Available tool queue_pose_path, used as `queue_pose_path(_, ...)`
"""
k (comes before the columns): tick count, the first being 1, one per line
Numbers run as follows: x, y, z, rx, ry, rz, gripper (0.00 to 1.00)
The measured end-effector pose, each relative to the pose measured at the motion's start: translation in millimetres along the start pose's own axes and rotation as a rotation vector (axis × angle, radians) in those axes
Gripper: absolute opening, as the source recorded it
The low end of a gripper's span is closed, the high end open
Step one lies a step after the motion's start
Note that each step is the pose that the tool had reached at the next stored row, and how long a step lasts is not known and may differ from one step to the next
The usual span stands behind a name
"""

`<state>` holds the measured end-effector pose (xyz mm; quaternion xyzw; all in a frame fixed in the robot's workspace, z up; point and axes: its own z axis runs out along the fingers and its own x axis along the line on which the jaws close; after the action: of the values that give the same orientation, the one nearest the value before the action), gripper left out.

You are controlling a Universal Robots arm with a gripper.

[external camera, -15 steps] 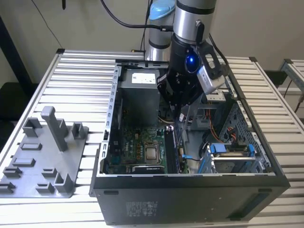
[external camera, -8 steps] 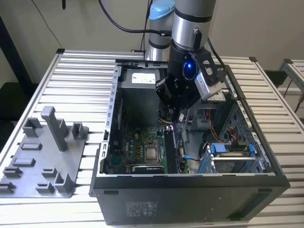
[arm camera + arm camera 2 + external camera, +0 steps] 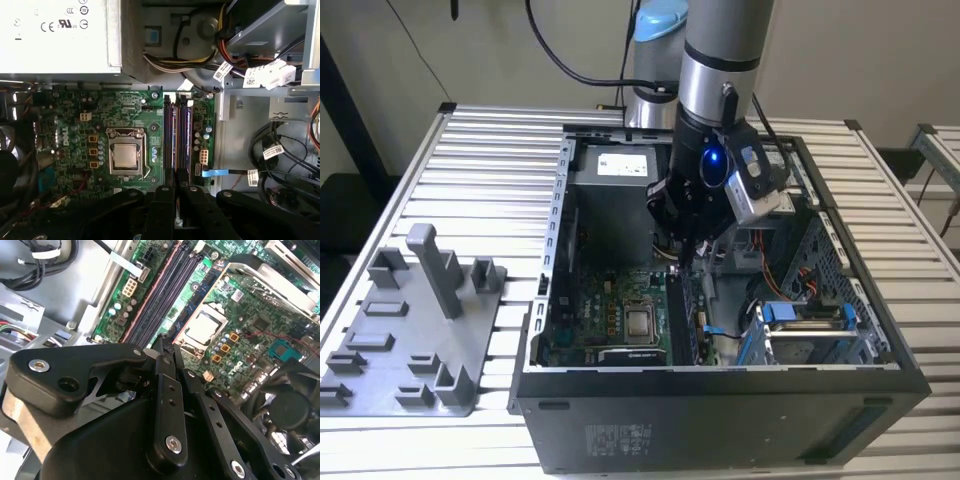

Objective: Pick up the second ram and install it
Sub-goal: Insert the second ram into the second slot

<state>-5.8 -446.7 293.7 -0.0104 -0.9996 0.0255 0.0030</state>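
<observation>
Second ram [image 3: 173,140] is held between closed jaws.

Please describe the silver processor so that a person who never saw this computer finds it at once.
Look into the open black computer case at the green motherboard beside the grey power supply. Near the board's middle, alongside the long memory slots, lies the processor. It is the only bare silver square in a metal frame; its neighbours are small orange and dark parts.
</observation>
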Motion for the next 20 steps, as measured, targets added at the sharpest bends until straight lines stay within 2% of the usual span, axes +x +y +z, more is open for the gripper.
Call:
queue_pose_path(12, 0.1, 0.6, 22.0, -0.0001, 0.0007, 0.013, 0.13)
queue_pose_path(20, 0.0, -2.2, 36.7, -0.0001, 0.0015, 0.028, 0.13)
